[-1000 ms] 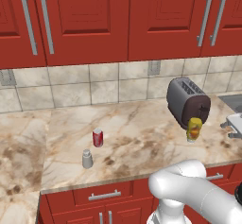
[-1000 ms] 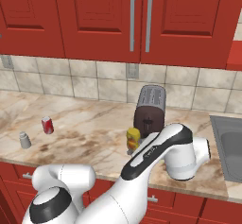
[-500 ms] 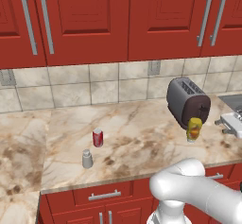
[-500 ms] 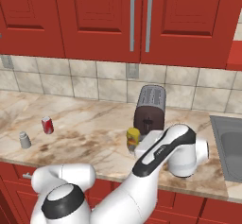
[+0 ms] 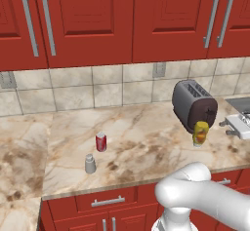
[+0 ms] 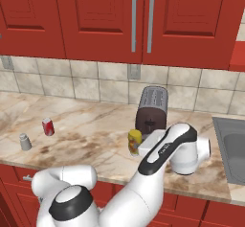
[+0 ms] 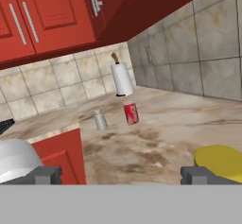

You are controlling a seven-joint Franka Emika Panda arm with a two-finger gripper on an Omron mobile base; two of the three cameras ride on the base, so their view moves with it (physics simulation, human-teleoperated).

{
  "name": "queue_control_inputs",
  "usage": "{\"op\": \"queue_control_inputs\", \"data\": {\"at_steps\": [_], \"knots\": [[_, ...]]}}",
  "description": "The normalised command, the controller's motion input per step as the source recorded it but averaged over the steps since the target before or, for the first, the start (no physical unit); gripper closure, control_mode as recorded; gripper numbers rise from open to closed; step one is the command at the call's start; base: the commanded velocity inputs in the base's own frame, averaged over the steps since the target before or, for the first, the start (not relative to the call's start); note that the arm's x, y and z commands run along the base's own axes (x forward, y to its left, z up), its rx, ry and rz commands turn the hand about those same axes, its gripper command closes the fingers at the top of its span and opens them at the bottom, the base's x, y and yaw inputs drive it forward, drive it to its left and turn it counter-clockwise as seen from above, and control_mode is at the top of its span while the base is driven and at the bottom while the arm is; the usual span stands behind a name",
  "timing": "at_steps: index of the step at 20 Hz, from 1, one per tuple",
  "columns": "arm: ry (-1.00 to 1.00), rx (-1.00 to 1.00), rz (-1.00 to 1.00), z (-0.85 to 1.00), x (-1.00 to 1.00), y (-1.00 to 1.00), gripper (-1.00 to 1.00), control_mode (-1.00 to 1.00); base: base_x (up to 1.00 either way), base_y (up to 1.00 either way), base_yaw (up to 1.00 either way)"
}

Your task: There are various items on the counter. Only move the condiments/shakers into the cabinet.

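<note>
On the marble counter [image 5: 146,127], the left base view shows a red soda can [image 5: 101,142] standing upright in the middle of the worktop, with the grey shaker [image 5: 90,163] just beside it, nearer the front edge. Farther along toward the sink end, a dark grey toaster [image 5: 194,105] sits back from the front edge, and a yellow bottle [image 5: 200,133] stands directly in front of it, close to that edge. The right base view gives the same line-up from the other side: shaker [image 6: 25,141] and can [image 6: 48,126] far off toward one end, the bottle [image 6: 135,141] in front of the toaster [image 6: 151,108], and it adds the arm's white forearm and dark-banded wrist reaching over the front edge right next to the bottle, so that the hand hides part of the bottle's lower side; the sink basin [image 6: 232,149] also appears here at the counter's end. The hand view looks low along the counter: the pincer [image 7: 123,175] has its two dark fingertips spread wide apart, holding nothing, with the yellow bottle's rounded top [image 7: 222,160] just beside one fingertip [image 7: 201,174]. This view alone reveals a white paper towel roll [image 7: 122,79] standing at the back corner by the tiled wall, beyond the can [image 7: 131,113] and shaker [image 7: 99,120].
</note>
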Motion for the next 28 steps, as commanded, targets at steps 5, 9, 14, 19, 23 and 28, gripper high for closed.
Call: {"op": "queue_control_inputs", "data": {"at_steps": [5,9,14,19,23,28], "knots": [[0.00,0.00,-0.09,-0.18,0.10,0.08,-1.00,-1.00,0.00,0.00,0.00],[0.00,-0.01,-0.03,-0.13,0.14,0.15,-1.00,-1.00,0.00,0.00,0.00],[0.00,-0.03,-0.01,-0.12,0.21,0.16,-1.00,-1.00,0.00,0.00,0.00],[0.00,-0.01,0.00,-0.15,0.07,0.03,-1.00,-1.00,0.00,0.00,0.00],[0.00,0.00,0.00,-0.13,0.00,0.00,-1.00,-1.00,0.00,0.00,0.00],[0.00,0.00,0.00,-0.10,0.00,0.00,-1.00,-1.00,0.00,0.00,0.00]]}}
